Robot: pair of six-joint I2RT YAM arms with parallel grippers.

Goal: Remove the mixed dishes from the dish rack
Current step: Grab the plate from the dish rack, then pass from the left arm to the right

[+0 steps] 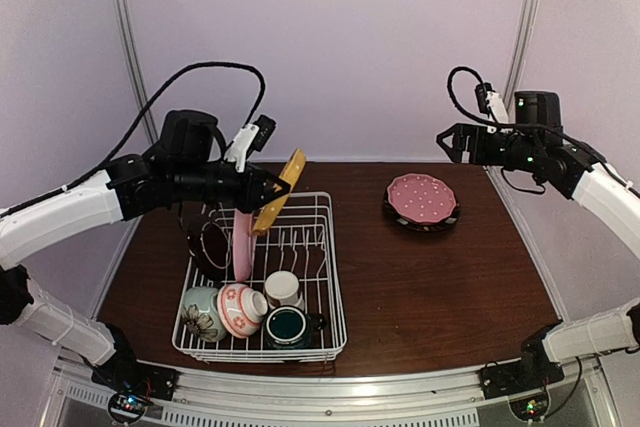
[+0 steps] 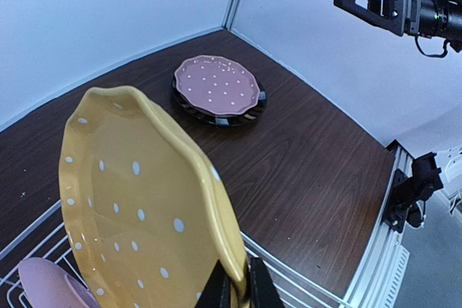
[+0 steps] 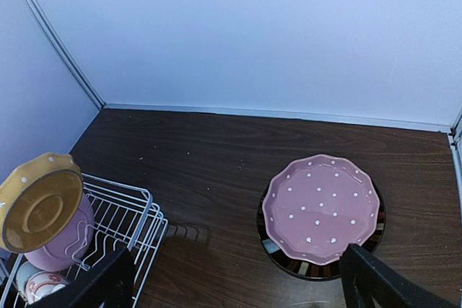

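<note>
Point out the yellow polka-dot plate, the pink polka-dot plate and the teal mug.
yellow polka-dot plate (image 2: 137, 207), left wrist view, on its dotted face.
pink polka-dot plate (image 3: 321, 207), right wrist view, on the middle of its face.
teal mug (image 1: 287, 327), top external view, inside its rim.

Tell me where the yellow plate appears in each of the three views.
Top view: yellow plate left of centre, at the far end of the dish rack.
Left wrist: fills the lower left, pinched in the left gripper.
Right wrist: at the far left edge.
Shared landmark: the pink dotted plate on the table.
</note>
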